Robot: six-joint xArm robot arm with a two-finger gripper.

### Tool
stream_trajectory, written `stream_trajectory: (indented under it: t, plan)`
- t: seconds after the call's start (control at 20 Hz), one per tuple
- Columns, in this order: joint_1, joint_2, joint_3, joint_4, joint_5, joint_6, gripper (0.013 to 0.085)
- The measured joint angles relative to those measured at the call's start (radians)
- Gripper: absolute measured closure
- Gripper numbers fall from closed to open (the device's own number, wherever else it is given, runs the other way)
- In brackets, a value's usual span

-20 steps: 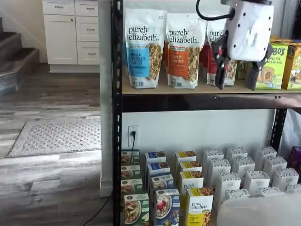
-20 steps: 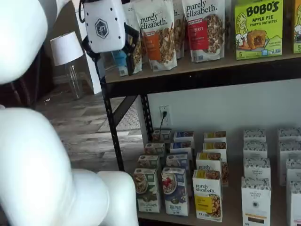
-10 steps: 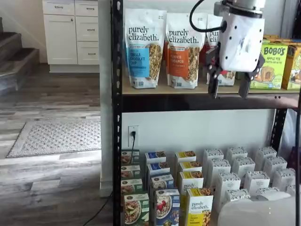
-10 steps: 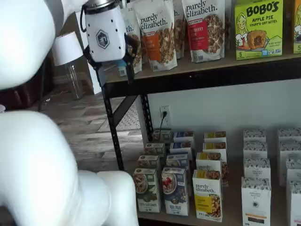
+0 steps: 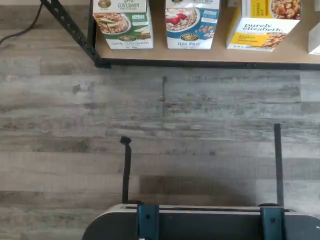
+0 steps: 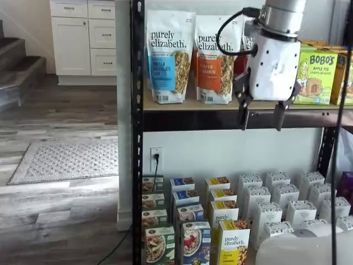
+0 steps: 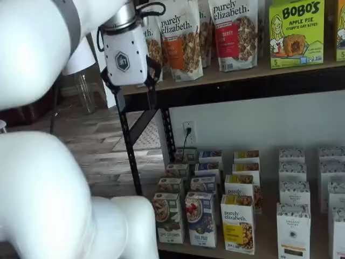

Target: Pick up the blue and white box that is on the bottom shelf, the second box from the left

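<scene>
The blue and white box stands upright at the front of the bottom shelf, between a green-and-white carton and a yellow-and-white carton. The wrist view shows the blue and white box from above, near the bottom shelf front edge. My gripper hangs well above the box, level with the upper tier's front beam. Its two black fingers point down with a plain gap between them, open and holding nothing.
Granola bags and Bobo's boxes fill the upper tier. White cartons stand in rows right of the coloured ones. A black post bounds the rack's left side. My arm's white links block the near left.
The gripper has dropped from in front of the upper-tier bags to the level of that tier's front beam and drifted slightly left. Its fingers stay apart.
</scene>
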Motion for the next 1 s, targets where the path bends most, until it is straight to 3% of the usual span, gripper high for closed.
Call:
stream_trajectory:
  t: [0.65, 1.0]
  plan:
    - [0.025, 0.013, 0.186, -0.034, -0.214, 0.016, 0.013]
    - [0.014, 0.04, 0.288, -0.025, -0.341, 0.002, 0.013]
